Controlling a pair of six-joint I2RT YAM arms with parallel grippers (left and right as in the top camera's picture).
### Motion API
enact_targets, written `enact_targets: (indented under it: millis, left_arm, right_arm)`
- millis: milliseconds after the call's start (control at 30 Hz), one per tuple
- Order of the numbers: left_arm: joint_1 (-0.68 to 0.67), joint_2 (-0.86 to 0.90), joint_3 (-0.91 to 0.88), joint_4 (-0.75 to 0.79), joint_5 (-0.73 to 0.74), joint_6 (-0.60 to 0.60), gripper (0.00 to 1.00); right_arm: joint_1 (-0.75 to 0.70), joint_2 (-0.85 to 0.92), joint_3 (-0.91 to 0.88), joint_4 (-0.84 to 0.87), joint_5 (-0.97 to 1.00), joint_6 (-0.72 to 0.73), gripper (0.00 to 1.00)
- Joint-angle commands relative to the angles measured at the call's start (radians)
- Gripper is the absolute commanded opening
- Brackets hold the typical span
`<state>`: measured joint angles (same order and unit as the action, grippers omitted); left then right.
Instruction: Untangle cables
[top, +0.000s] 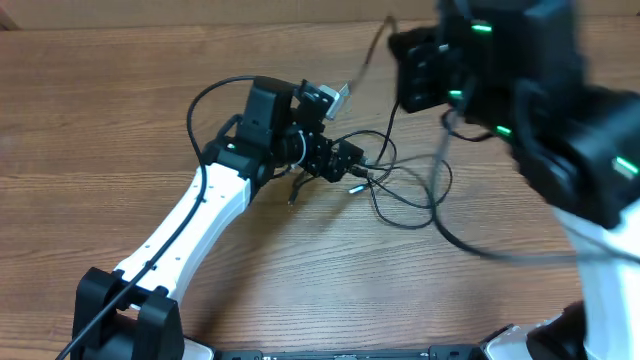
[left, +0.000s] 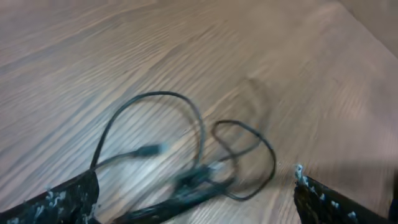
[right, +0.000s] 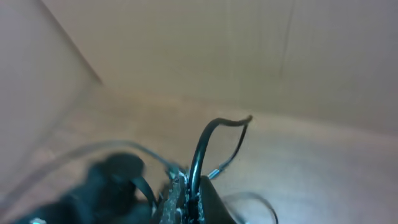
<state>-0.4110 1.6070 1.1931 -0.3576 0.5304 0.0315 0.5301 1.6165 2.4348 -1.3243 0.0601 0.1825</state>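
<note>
From overhead, you see the thin black cables (top: 405, 190) lying in a loose tangle on the brown wood-grain table (top: 120, 100), near its middle. The white left arm with black joints (top: 190, 215) reaches in from the lower left. Its left fingers (top: 342, 160) hang over the left edge of the tangle and cover part of it. A small silver-tipped plug (top: 356, 187) lies just beside them. The black right arm with green lights (top: 520, 90) is blurred at the upper right and hides the table beneath it. One strand rises from the tangle toward that arm, and the arm's own cable hangs above the table toward the right edge.

In the left wrist view, you find the left fingers (left: 62, 202) spread wide, one at each lower corner, gripping nothing. The cables (left: 186, 180) rest on the table between and just beyond them. There is one large loop, a smaller loop to its right, and a short plug end (left: 149, 149) inside the large loop. The picture is soft, so you cannot make out how the strands cross.

In the right wrist view, the right fingers (right: 208, 208) are pressed together and clamped on one of the thin black cables (right: 202, 149). It arches up out of them and bends over to a free tip. A dark blurred shape (right: 115, 177) sits at the lower left; you cannot tell what it is.
</note>
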Motion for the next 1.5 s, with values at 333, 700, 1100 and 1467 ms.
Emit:
enact_targets:
  millis: [333,700,1100,1467]
  left_arm:
    - [-0.042,0.011,0.007,0.109,0.582,0.254,1.00]
    - [-0.168,0.049,0.007,0.161,0.344,0.275,1.00]
    - [-0.100,0.023,0.097,0.195,0.200,0.046,0.04]
    - [0.038,-0.077,0.674,-0.229,0.198,-0.127,0.04]
  right_arm:
    - [-0.064,-0.030,0.072,-0.045,0.095,0.011,0.04]
    - [-0.068,-0.035,0.074,-0.051,-0.009,0.026,0.04]
    - [-0.068,-0.101,0.074,-0.116,0.039,0.025,0.04]
    - [-0.079,-0.006,0.071,-0.264,0.050,0.101,0.04]
